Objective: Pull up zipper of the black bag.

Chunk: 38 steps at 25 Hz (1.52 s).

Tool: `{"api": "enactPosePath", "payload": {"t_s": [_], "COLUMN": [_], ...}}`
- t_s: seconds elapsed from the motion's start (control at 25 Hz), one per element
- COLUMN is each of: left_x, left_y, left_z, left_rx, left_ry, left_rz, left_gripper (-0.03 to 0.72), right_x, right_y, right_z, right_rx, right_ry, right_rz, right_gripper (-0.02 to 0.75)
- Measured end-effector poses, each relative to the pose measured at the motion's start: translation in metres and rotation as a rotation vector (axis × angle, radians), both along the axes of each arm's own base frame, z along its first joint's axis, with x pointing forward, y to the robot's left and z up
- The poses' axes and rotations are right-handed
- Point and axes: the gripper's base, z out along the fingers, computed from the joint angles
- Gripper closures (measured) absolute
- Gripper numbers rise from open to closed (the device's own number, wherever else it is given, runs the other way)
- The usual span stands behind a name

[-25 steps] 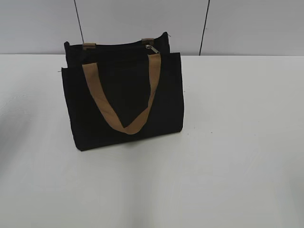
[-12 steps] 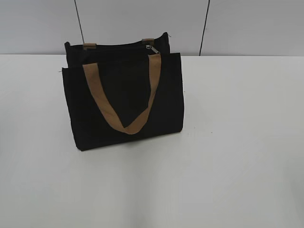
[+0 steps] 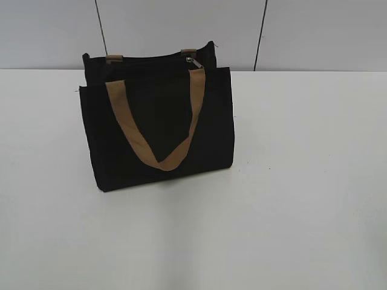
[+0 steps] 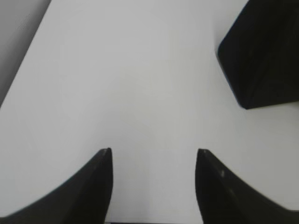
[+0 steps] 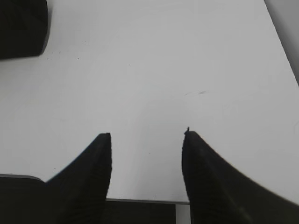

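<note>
A: What takes up most of the scene?

B: The white table (image 3: 290,181), running from the near edge back to a grey panelled wall (image 3: 181,30). Both wrist views show the same plain white surface.

A: And where does the black bag (image 3: 157,130) stand?

B: Upright on the table, left of centre and toward the far side, close to the wall. Its front panel faces the camera. In the left wrist view a corner of it (image 4: 264,51) shows at the upper right; in the right wrist view a dark corner (image 5: 21,25) shows at the upper left.

A: The handles?

B: One tan strap (image 3: 160,121) hangs down over the front panel in a V shape. The ends of the second strap (image 3: 114,58) peek up behind the top edge.

A: And the zipper (image 3: 192,62)?

B: It runs along the top edge, with its small silver pull sitting toward the right end, just beside the right leg of the front strap.

A: The grippers?

B: The left gripper (image 4: 153,154) hangs above bare table with its two fingers spread apart, nothing between them, well apart from the bag. The right gripper (image 5: 147,136) is likewise spread wide over bare table, gripping nothing. Neither appears in the exterior view.
</note>
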Motion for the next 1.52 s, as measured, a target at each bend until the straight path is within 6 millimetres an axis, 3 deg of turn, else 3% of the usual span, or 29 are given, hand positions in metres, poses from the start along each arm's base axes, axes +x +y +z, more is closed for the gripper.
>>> {"api": "enactPosePath", "payload": {"t_s": [0.24, 0.36, 1.52], "left_x": [-0.019, -0.028, -0.026], "left_y": [-0.003, -0.004, -0.006], "left_z": [-0.024, -0.027, -0.029], "left_rx": [0.025, 0.036, 0.047], "left_ry": [-0.076, -0.149, -0.165], "left_rz": [-0.012, 0.021, -0.084], "left_gripper": [0.309, 0.314, 0.351], "right_x": [0.0, 0.0, 0.0], "right_y": [0.0, 0.0, 0.0], "right_z": [0.0, 0.0, 0.0], "right_rx": [0.0, 0.0, 0.002], "right_ry": [0.0, 0.0, 0.0], "right_rz": [0.0, 0.0, 0.001], "right_gripper": [0.361, 0.361, 0.361]}}
